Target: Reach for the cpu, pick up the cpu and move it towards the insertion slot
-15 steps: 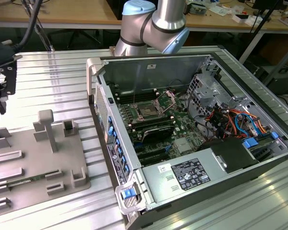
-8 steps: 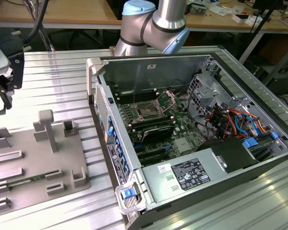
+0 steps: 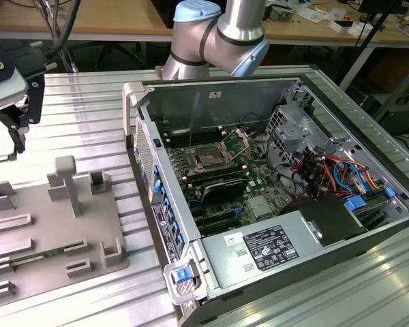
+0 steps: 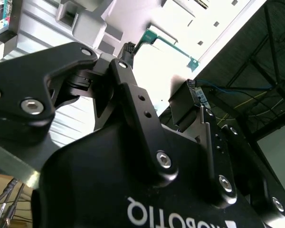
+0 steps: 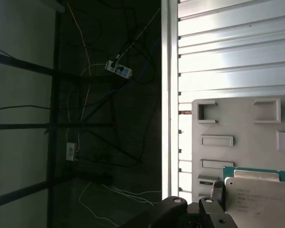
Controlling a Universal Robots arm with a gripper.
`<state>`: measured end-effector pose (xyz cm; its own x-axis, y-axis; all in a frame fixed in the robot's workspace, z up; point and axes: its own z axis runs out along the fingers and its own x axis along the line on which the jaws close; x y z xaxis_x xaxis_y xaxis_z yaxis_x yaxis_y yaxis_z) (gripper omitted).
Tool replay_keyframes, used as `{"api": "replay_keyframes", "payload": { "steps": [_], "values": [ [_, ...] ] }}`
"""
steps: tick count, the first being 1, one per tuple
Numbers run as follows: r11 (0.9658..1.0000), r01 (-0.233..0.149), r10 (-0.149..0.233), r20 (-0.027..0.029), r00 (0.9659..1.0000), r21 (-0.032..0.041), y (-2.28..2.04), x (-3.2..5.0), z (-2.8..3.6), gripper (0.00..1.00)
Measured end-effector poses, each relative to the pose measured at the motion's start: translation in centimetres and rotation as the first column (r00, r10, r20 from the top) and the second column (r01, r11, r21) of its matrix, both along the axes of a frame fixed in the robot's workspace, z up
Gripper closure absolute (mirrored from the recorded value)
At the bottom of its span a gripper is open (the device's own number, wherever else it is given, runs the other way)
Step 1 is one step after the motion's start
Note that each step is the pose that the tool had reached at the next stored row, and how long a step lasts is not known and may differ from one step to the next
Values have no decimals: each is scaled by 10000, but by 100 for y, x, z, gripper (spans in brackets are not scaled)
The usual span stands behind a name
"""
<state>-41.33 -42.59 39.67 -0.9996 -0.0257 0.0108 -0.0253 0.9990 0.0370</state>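
Your gripper (image 4: 159,66) hovered, fingers (image 4: 133,99) spread, near the cpu (image 5: 259,199) lying ungripped on the tray (image 5: 237,118).

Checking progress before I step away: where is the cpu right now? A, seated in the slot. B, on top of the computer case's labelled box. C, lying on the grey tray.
C: in the first wrist view the cpu lies flat on the tray, and in the exterior view the slot shows a bare dark centre.
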Motion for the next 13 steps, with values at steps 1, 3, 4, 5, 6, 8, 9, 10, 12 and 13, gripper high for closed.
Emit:
{"api": "replay_keyframes", "payload": {
  "steps": [1,3,4,5,6,8,9,10,12,13],
  "values": [
    [10000,0,0,-3,10000,0,0,15,0,45],
    [10000,0,0,-11,10000,0,0,54,0,45],
    [10000,1,-1,-16,10000,1,0,74,0,45],
    [10000,1,-1,-19,10000,1,0,88,-1,45],
    [10000,2,-2,-28,10000,0,0,115,0,45],
    [10000,2,-2,-40,10000,-1,0,146,1,45],
    [10000,2,-2,-47,10000,0,0,169,0,45],
    [10000,1,-1,-51,10000,0,0,182,0,45],
    [10000,2,-2,-56,10000,0,0,209,0,45],
    [10000,2,-2,-58,10000,0,0,221,0,45]
  ]
}}
